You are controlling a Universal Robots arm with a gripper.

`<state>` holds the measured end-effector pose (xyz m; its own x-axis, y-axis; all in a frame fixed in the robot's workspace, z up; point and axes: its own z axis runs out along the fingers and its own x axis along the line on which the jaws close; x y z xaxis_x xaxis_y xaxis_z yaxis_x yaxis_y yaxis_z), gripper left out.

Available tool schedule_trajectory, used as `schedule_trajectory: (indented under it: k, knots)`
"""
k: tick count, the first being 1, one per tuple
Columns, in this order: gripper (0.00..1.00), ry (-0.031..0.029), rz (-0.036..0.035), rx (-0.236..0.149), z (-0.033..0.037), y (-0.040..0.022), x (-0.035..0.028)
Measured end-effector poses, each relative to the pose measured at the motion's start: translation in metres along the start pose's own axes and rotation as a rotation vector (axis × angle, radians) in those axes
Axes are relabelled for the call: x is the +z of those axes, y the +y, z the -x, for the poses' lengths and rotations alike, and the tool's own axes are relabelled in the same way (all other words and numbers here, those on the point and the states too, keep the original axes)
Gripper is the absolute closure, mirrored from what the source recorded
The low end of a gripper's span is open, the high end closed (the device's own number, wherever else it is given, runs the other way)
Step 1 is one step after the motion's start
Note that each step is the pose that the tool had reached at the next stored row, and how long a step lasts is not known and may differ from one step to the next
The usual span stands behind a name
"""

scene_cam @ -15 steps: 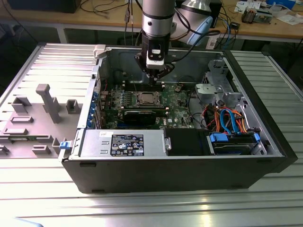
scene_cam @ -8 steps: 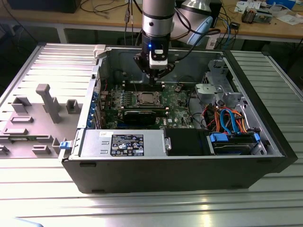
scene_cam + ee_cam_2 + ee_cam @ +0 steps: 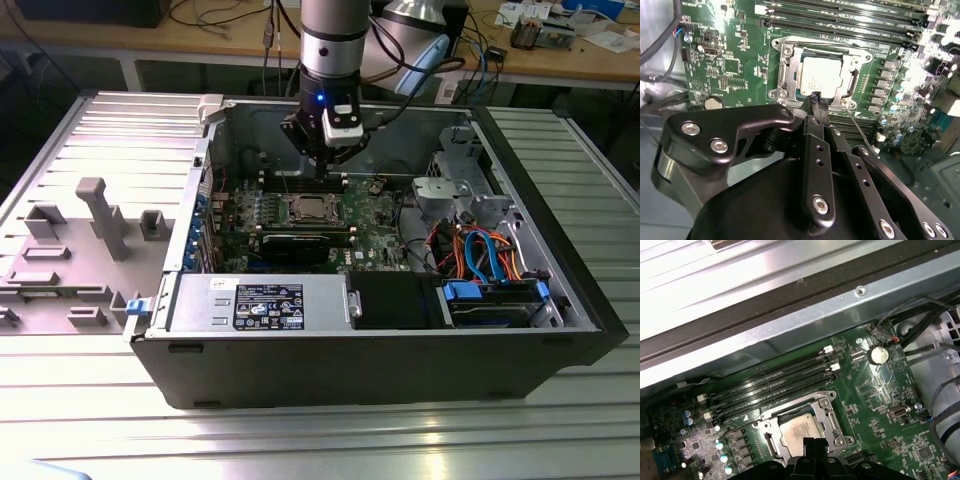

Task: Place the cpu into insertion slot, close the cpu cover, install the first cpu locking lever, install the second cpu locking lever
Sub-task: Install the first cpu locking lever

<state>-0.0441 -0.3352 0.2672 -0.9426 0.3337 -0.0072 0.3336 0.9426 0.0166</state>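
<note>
The gripper point(image 3: 323, 170), fingers together, hangs at 12 o'clock of the covered cpu point(image 3: 305, 208) in the exterior view; best press the thin lever point(image 3: 860, 131) squarely, I judge, without scraping the cover point(image 3: 785, 75).

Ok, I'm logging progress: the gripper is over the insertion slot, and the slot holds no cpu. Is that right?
Not quite. The gripper is over the insertion slot, but the slot does hold the cpu. Its silvery top shows inside the socket in the second wrist view.
</note>
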Motion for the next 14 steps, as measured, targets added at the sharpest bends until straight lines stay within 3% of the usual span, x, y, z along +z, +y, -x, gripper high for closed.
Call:
schedule_trajectory:
  k: [6, 14]
  knots:
    - [0.89, 0.0014, 0.0006, -0.088, 0.0000, 0.0000, 0.0001]
    - [0.89, 0.0001, 0.0011, -0.097, -0.0005, -0.0002, 0.0001]
